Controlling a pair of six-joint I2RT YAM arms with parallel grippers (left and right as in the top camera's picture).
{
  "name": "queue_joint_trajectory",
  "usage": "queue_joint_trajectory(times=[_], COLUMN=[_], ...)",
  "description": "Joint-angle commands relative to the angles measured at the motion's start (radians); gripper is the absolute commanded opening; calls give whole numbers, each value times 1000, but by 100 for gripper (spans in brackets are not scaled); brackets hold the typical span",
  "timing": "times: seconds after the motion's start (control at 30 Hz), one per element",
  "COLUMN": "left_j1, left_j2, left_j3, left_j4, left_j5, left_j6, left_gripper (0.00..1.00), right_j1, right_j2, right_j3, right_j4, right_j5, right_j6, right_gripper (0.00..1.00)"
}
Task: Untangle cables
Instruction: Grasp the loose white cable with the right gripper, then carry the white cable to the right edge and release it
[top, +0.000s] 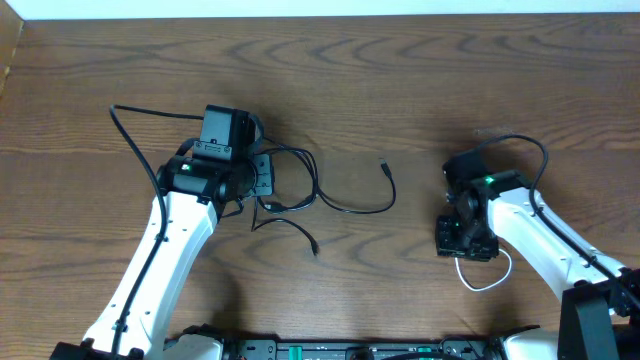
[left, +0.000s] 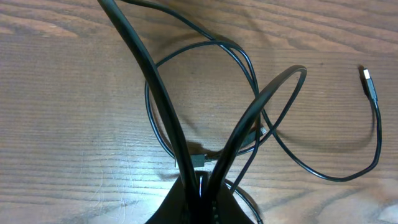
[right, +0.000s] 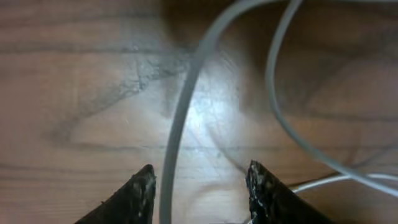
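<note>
Right wrist view: the right gripper (right: 202, 190) stands parted, a fingertip on either side of the white cable (right: 180, 118) without pinching it. The cable curves away over the wooden table (right: 74, 74). In the left wrist view, the left gripper (left: 198, 193) is clenched on a black cable (left: 149, 71), which rises in a V. Beyond it lie looped thin black cords (left: 339, 179), one plug end (left: 367, 74) free.

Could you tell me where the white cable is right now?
In the overhead view, the white cable loops on the right side, just beneath the right gripper, away from the black cables; the right wrist view shows it between the open fingers.
</note>
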Motion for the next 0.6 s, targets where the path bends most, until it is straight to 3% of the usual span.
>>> queue_joint_trajectory(times=[0.0, 0.13, 0.2, 0.37, 0.57], left_j1=[5, 5, 5, 5, 5], left_j2=[-8, -8, -8, -8, -8], left_j3=[18, 18, 18, 18, 18], left_j4=[-3, -3, -3, -3, -7], left_j5=[-1, -1, -1, -1, -1], left_j6=[-9, -9, -9, -9, -9], left_gripper=[8, 8, 8, 8, 8], right_j1=[8, 8, 7, -6, -87], right_j2=[-4, -5, -5, -5, -5], right_j3=[-5, -4, 13, 120, 454], right_j4=[-17, 18, 24, -3, -122], right_j5=[-7, -6, -6, 2, 146], right_j6=[48, 15, 8, 7, -60], right_gripper=[34, 38, 1, 1, 1])
